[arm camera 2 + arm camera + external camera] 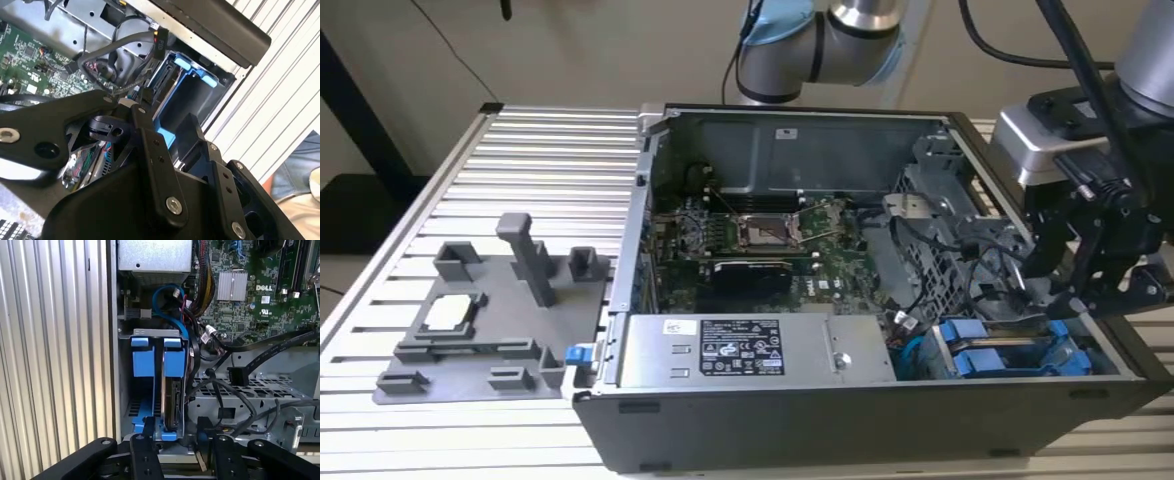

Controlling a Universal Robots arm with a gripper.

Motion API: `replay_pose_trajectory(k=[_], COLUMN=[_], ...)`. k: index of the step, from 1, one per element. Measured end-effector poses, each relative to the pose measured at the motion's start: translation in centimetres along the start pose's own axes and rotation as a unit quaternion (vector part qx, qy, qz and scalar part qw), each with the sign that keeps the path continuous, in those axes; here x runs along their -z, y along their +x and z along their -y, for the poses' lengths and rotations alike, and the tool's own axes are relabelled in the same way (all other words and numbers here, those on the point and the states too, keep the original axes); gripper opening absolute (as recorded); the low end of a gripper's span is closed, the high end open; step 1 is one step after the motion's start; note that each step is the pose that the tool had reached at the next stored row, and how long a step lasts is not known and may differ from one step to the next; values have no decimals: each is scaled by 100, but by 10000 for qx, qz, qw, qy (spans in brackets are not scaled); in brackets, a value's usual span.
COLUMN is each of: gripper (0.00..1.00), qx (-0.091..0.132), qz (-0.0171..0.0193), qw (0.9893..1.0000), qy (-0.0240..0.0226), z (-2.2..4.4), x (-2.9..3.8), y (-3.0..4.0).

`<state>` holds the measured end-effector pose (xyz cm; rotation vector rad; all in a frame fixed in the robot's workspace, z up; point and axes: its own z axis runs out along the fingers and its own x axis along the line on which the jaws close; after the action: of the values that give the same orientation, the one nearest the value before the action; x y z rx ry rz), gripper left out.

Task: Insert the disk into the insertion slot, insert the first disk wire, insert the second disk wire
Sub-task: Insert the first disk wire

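The disk (172,401), in its blue carrier, stands inside the insertion slot (156,332) of the grey drive cage, beside a second blue carrier (140,360). My gripper (174,434) is open and straddles the near end of the disk's carrier, one finger on each side. In the second wrist view the gripper (167,119) hangs over the same blue carrier (192,70). A loose black wire connector (237,376) hangs beside the cage, and another connector (144,94) lies close to one fingertip. In the exterior view the gripper (1087,285) hovers above the blue carriers (974,345).
The silver power-supply box (734,350) sits next to the cage. The green motherboard (761,235) lies further inside, with black and blue cables (167,292) bunched between. A grey fixture (480,320) rests on the ribbed table (520,170) at the exterior view's left.
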<state>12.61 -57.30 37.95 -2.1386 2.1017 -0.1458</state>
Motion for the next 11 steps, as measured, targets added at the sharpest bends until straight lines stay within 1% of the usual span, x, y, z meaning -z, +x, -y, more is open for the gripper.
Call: replay_pose_trajectory(k=[3, 11], gripper=[47, 47], qx=[13, 57], qz=[1, 9], qw=[10000, 10000], qy=[-14, -16], z=[38, 121], x=[-7, -42], y=[-6, -53])
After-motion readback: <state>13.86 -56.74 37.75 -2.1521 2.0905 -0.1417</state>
